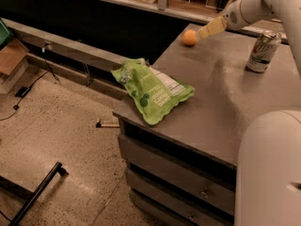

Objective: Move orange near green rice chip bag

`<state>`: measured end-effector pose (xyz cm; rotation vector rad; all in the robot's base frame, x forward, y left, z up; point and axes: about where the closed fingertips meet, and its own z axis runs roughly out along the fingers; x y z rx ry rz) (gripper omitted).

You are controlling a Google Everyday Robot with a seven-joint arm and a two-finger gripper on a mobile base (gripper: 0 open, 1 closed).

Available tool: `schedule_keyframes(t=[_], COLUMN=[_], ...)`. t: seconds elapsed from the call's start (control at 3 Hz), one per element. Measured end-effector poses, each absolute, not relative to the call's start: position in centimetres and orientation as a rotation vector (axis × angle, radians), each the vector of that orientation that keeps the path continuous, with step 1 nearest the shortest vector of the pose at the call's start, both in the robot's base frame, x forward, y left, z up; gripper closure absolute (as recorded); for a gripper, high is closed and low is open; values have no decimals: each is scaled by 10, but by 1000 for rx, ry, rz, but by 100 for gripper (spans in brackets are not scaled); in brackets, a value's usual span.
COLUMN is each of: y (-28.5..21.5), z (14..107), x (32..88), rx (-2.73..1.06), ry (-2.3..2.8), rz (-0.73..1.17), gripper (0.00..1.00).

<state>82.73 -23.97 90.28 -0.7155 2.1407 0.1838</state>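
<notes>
At the counter's [225, 98] far edge: hand [209, 30], just beside the orange [189, 37]; whether it is apart or together cannot be told. Orange: on the counter's far corner, well apart from the chip bag [153, 91]. Chip bag: lying flat at the near corner, overhanging the edge. Drink can [263, 52]: upright, near the arm. Drawers [174, 173]: below the counter front.
</notes>
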Motion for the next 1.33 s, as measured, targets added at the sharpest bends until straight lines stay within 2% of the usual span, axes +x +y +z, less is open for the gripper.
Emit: schedule_keyframes(t=[0.67,1.33], y=[-214,-180], z=[874,871], x=[835,838], rx=[-774,-878], ry=[2090,2049], rz=[328,356], gripper=[0,0])
